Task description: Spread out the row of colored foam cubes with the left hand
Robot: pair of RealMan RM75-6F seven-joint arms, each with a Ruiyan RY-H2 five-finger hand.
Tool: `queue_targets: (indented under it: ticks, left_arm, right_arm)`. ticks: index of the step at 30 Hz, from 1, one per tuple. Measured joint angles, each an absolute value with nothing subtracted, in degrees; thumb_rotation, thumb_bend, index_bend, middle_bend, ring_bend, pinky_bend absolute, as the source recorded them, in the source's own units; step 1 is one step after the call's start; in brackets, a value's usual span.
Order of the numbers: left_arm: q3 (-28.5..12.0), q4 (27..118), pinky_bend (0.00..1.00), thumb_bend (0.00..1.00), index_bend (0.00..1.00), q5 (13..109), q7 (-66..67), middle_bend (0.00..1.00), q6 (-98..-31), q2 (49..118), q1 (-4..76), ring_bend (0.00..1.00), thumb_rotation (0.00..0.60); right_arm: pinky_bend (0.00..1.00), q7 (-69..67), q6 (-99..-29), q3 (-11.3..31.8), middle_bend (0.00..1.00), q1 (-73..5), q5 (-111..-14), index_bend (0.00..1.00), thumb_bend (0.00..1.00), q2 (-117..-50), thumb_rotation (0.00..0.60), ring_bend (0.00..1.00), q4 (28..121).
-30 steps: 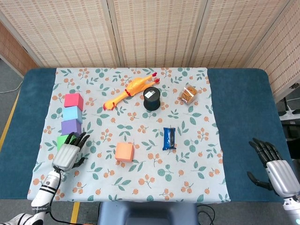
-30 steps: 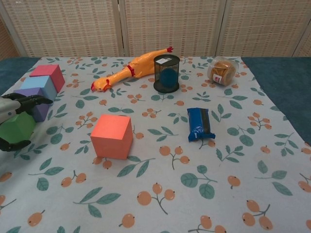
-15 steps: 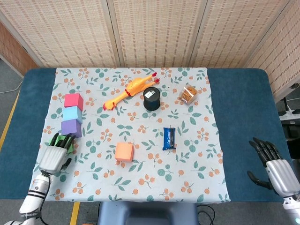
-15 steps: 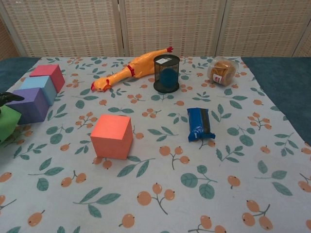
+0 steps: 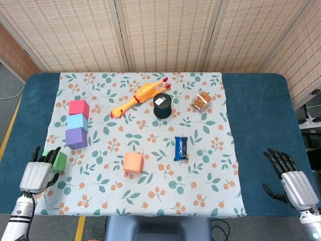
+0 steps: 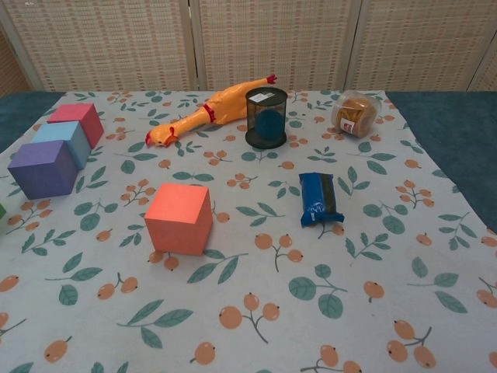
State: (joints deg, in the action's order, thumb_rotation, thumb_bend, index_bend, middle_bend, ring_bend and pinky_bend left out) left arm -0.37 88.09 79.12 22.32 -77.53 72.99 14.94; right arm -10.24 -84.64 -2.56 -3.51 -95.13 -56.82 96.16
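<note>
A row of foam cubes lies at the cloth's left side: red cube (image 5: 78, 107) (image 6: 74, 120), light blue cube (image 5: 77, 122) (image 6: 67, 140) and purple cube (image 5: 76, 137) (image 6: 43, 168), close together. The green cube (image 5: 59, 160) sits apart, lower left near the cloth's edge; in the chest view only a sliver of it (image 6: 1, 210) shows. My left hand (image 5: 36, 173) is just left of the green cube, fingers stretched out and apart, fingertips (image 5: 51, 153) at its left side, holding nothing. An orange cube (image 5: 133, 162) (image 6: 180, 217) stands alone mid-cloth. My right hand (image 5: 293, 178) hovers open at the table's front right.
A rubber chicken (image 5: 139, 98), a black cup (image 5: 162, 105), a cookie jar (image 5: 202, 100) and a blue snack packet (image 5: 181, 148) lie on the flowered cloth (image 5: 210, 191). Bare blue table (image 5: 261, 115) flanks the cloth on both sides.
My left hand dragged the green cube down and to the left, away from the purple cube, then let go and drew back left to the cloth's edge. It has left the chest view. The right hand stayed.
</note>
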Motion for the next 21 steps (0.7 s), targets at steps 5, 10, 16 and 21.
queue_targets:
  ticks: [5,10,16,21]
  left_arm:
    - [-1.5,85.2,0.0,0.34,0.0,82.1,15.6,0.0,-78.1,74.3,15.9,0.02,0.6]
    - [-4.4,82.5,0.0,0.33,0.0,81.9,8.6,0.15,-75.3,76.3,18.9,0.16,0.6]
    - [-9.2,81.5,0.0,0.31,0.0,75.0,8.5,0.2,-68.6,76.7,22.6,0.21,0.6]
    - [-11.2,81.0,0.0,0.29,0.0,66.4,10.3,0.2,-62.7,76.1,24.6,0.24,0.6]
  right_arm:
    - [0.0,-10.6,-85.3,-2.5,0.0,-3.3,-95.4,0.0,0.23,-56.6,0.6,0.0,96.1]
    - [0.0,-10.8,-84.8,-2.9,0.0,-3.5,-95.8,0.0,0.23,-56.4,0.6,0.0,95.9]
    - [0.0,-10.6,-84.4,-2.7,0.0,-3.6,-95.1,0.0,0.23,-56.5,0.6,0.0,95.7]
    - [0.0,-10.4,-84.2,-2.6,0.0,-3.7,-94.8,0.0,0.23,-56.5,0.6,0.0,95.6]
